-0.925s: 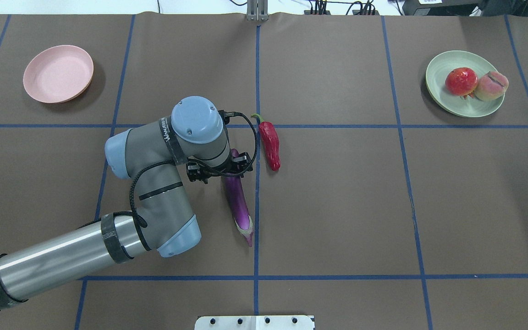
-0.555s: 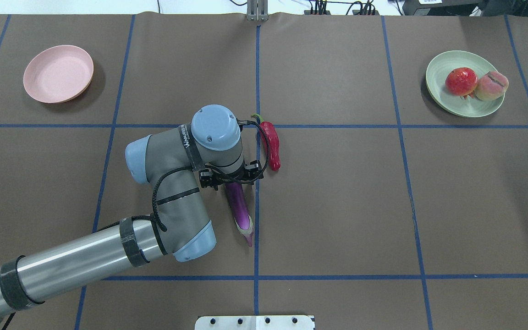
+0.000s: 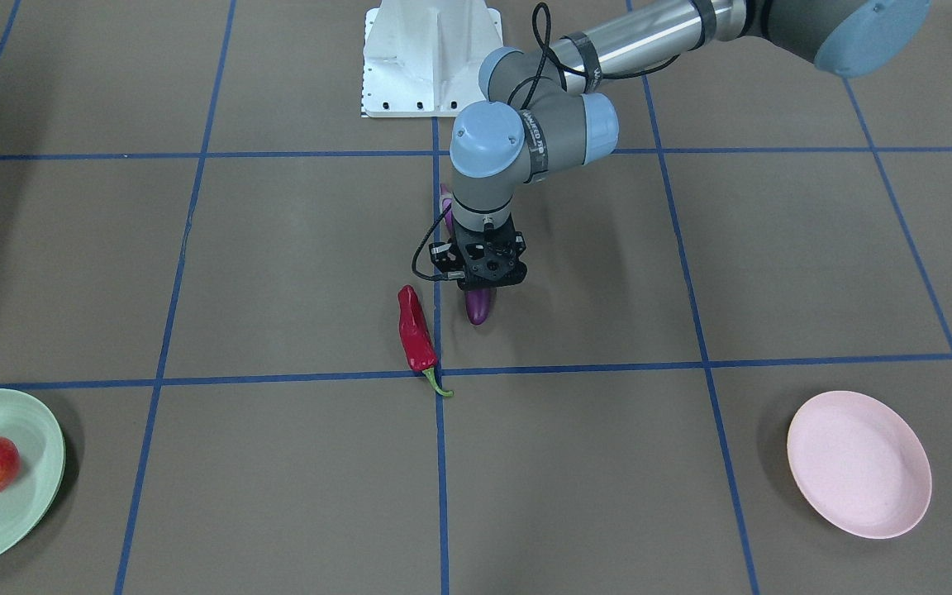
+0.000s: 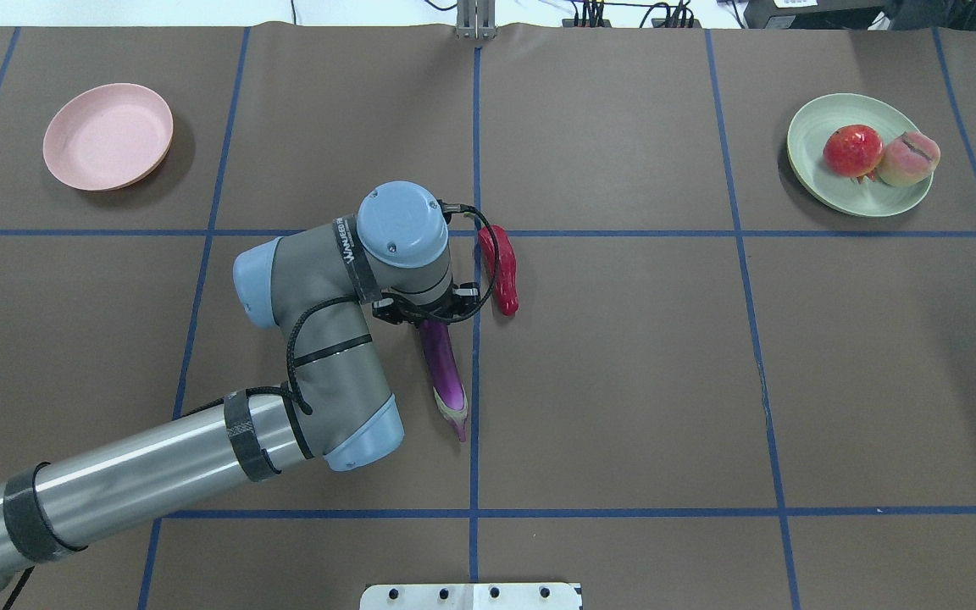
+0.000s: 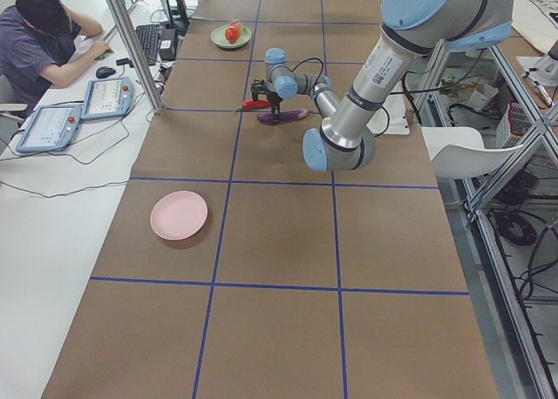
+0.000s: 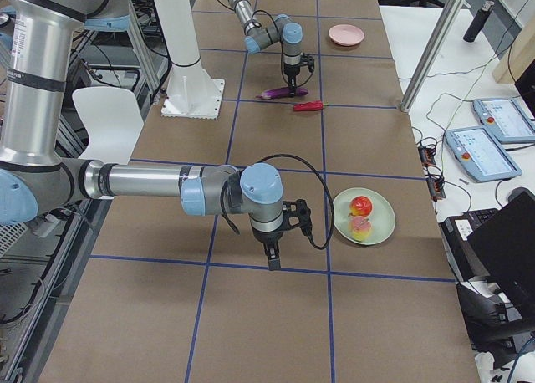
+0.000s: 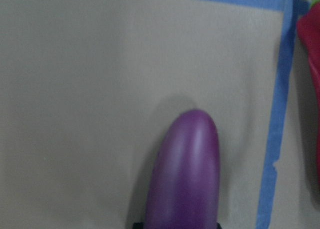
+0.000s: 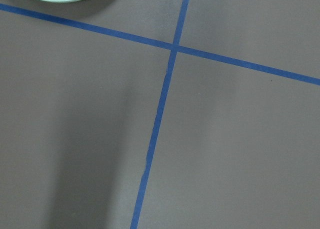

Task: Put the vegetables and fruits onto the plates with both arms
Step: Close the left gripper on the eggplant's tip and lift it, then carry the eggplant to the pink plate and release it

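Front-facing view: the left hand (image 3: 483,283) sat low astride the glossy purple eggplant (image 3: 478,308), whose rounded end poked out beyond it. The hand was clenched on the eggplant. A wrinkled red chili pepper (image 3: 416,329) lay beside the hand.

Overhead: the matte pink plate (image 4: 108,135) was well apart, so grasping seemed the step in hand (a firm squeeze on slippery skin).

Right side view: the right hand (image 6: 273,256) hung near the mint green plate (image 6: 383,220), grip untellable.

Left wrist: the eggplant's smooth dome rested on the tabletop (image 7: 75,89).

Brown table (image 4: 623,381) with blue tape grid (image 4: 623,233) — a seated operator (image 5: 44,33) beside it.
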You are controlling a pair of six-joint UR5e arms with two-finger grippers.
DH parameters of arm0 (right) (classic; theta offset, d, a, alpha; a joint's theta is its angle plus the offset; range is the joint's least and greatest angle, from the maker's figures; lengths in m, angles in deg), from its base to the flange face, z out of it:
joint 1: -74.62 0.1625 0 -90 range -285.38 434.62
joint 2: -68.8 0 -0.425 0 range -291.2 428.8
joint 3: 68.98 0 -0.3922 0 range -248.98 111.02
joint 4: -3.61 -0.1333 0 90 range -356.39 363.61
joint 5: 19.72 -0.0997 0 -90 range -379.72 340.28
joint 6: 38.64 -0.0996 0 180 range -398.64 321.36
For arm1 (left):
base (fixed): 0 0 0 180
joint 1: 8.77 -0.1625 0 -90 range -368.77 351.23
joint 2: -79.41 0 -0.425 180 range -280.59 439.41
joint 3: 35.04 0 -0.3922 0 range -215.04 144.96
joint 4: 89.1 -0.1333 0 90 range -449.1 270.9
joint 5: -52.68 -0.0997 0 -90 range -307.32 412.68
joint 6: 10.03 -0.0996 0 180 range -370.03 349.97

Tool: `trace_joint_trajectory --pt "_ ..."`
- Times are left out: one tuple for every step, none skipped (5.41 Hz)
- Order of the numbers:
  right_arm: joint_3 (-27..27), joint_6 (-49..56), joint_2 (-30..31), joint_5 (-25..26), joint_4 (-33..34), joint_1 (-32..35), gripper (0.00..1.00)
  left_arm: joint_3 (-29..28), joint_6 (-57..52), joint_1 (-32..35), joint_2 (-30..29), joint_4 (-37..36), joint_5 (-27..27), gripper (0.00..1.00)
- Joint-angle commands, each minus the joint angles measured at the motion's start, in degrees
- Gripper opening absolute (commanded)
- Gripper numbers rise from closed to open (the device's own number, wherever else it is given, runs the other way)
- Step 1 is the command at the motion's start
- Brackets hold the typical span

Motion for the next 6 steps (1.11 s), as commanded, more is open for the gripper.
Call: trace_joint_trajectory --pt "0.2 0.0 -0.1 -0.1 0.0 0.0 1.0 1.3 -8.9 5.6 0.7 -1.5 2.2 0.0" --pt "0.4 0.0 -0.1 -0.1 -0.1 0.0 1.0 1.2 -18.7 11.1 0.9 -4.7 5.8 0.0" --pt "0.4 0.0 -0.1 -0.1 -0.1 0.0 1.0 0.8 -29.0 16.8 3.6 -5.3 8.5 0.0" --pt "0.4 0.0 0.0 -0.1 -0.1 0.0 1.0 -2.2 -41.0 22.2 5.8 -5.2 9.1 0.0" --pt "0.5 0.0 0.0 -0.1 -0.2 0.0 1.0 -9.8 -52.0 27.0 5.8 -4.2 10.2 0.0" --pt "0.5 0.0 -0.1 -0.1 -0.2 0.0 1.0 -17.5 -61.8 31.9 5.7 0.4 10.4 0.0"
